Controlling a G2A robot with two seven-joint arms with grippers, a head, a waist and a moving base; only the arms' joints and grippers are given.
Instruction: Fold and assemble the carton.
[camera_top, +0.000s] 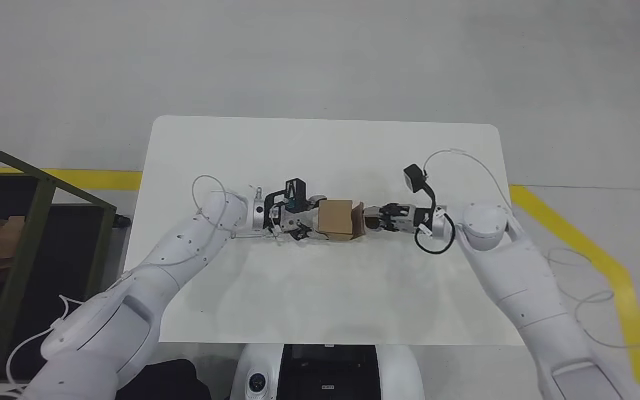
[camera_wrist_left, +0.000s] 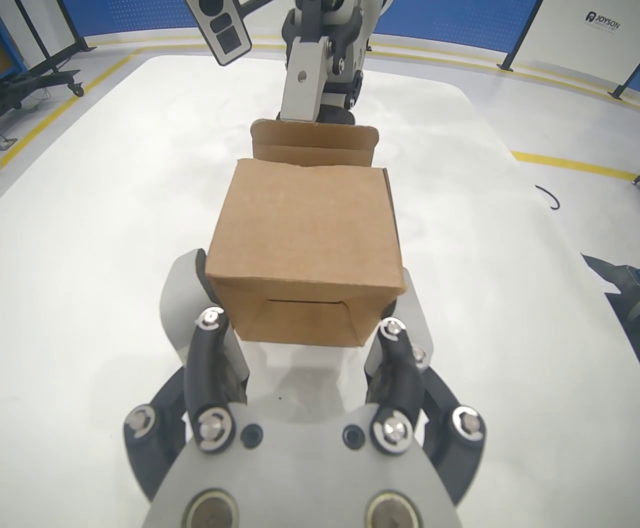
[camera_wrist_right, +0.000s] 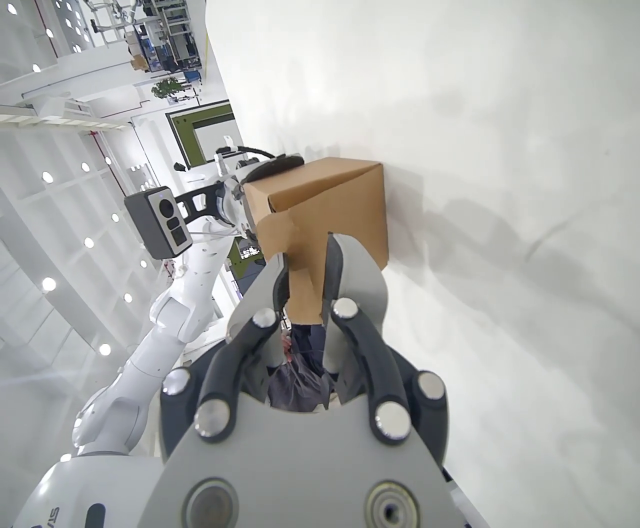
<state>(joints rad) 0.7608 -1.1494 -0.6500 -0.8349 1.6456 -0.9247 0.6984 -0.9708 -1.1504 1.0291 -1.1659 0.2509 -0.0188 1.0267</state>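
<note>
Left gripper (camera_wrist_left: 303, 280) spread wide, fingers pressed against both sides of the carton (camera_top: 341, 219) at its closed end. Right gripper (camera_wrist_right: 307, 255) slightly open around a flap (camera_wrist_right: 302, 300) at the carton's opposite end. Both arms reach in low and level, and the carton lies mid-table (camera_top: 300, 290).

Bright, even light from overhead floods the white rectangular worktop (camera_top: 400, 290) on my feed, leaving the brown cardboard carton (camera_wrist_left: 305, 225) with only a pale, soft-edged shadow on the surface beneath its closed end. In the right wrist view the worktop burns close to pure white, and round ceiling lamps (camera_wrist_right: 48, 284) show as hard bright dots. The left wrist lens bows the worktop's edges and the yellow floor lines (camera_wrist_left: 575, 167).
</note>
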